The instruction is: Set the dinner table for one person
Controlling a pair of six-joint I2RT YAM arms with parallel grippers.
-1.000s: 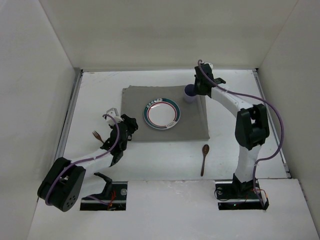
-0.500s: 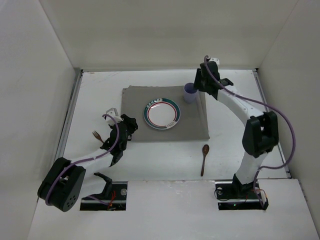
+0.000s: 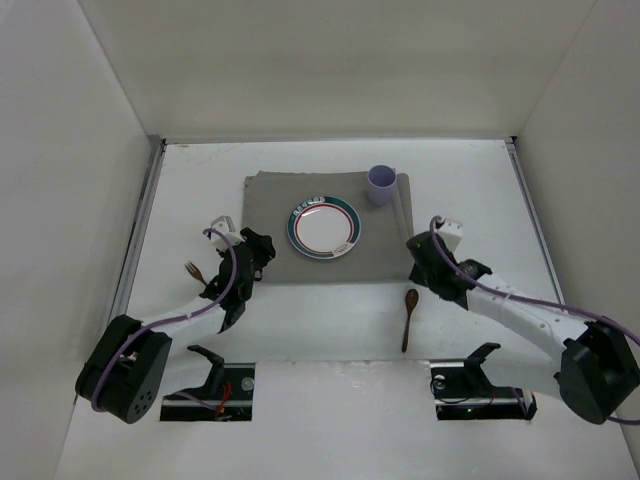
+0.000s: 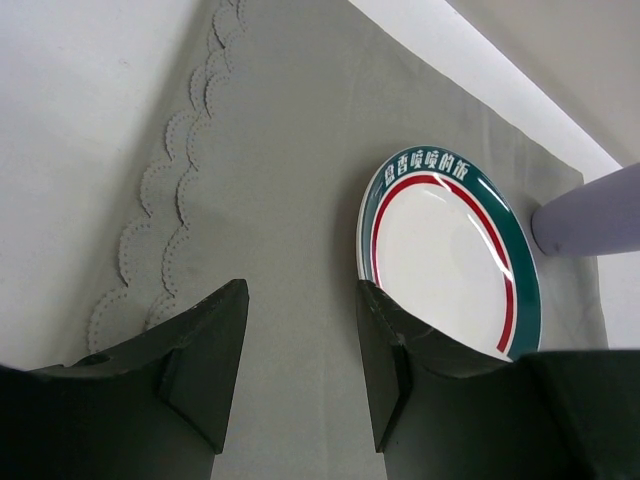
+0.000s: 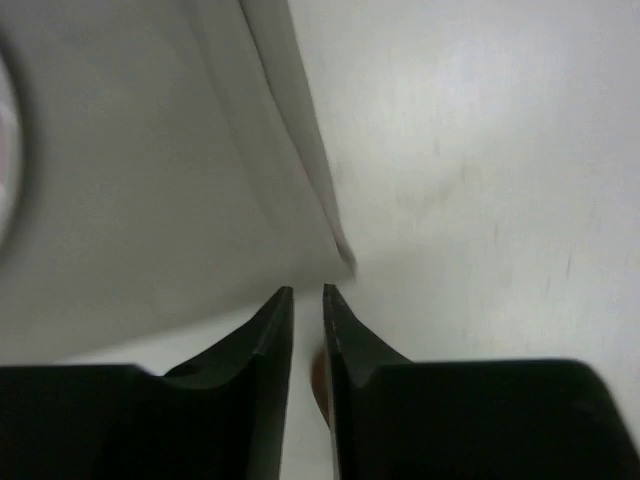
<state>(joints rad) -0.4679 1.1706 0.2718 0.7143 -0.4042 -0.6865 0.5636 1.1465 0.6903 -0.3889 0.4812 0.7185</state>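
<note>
The white dinner table (image 3: 480, 200) carries a grey placemat (image 3: 380, 245) with a green-and-red rimmed plate (image 3: 324, 228) in its middle and a lavender cup (image 3: 381, 185) upright at its back right corner. A wooden spoon (image 3: 409, 318) lies on the table in front of the mat's right corner. A fork (image 3: 193, 271) lies left of the mat. My left gripper (image 3: 262, 248) (image 4: 300, 290) hovers open over the mat just left of the plate (image 4: 450, 260), holding nothing. My right gripper (image 3: 418, 272) (image 5: 308, 290) hangs above the spoon's bowl (image 5: 320, 385), its jaws a thin slit apart and empty.
Thin metal rails (image 3: 140, 225) run along the table's left and right sides, and white walls enclose it. The cup's side (image 4: 600, 210) shows beyond the plate in the left wrist view. The placemat's near right corner (image 5: 345, 262) lies just ahead of my right fingers.
My right arm let go of the cup at the back of the mat and swung down to the mat's front right corner above the spoon. The left arm has not moved.
</note>
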